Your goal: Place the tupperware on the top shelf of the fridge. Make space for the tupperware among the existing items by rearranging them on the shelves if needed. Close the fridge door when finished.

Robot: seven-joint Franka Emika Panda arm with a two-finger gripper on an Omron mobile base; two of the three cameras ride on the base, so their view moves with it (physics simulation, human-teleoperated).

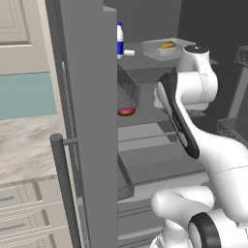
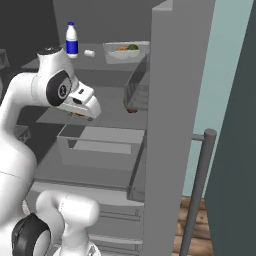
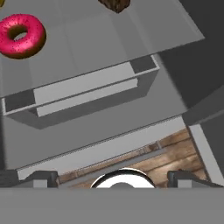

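Tupperware (image 2: 126, 52) on top shelf (image 2: 100, 65)

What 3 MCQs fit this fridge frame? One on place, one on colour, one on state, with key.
1. Where is the tupperware?
A. top shelf
B. drawer
C. floor

2. What colour is the doughnut?
A. yellow
B. red
C. green

3. How is the end effector?
A. shut on the bottle
B. shut on the doughnut
C. open, holding nothing

Key:
1 A, it sits on the top shelf, right of the bottle.
2 B, the hand view shows a red ring with speckles.
3 C, the finger tips stand wide apart with nothing between them.
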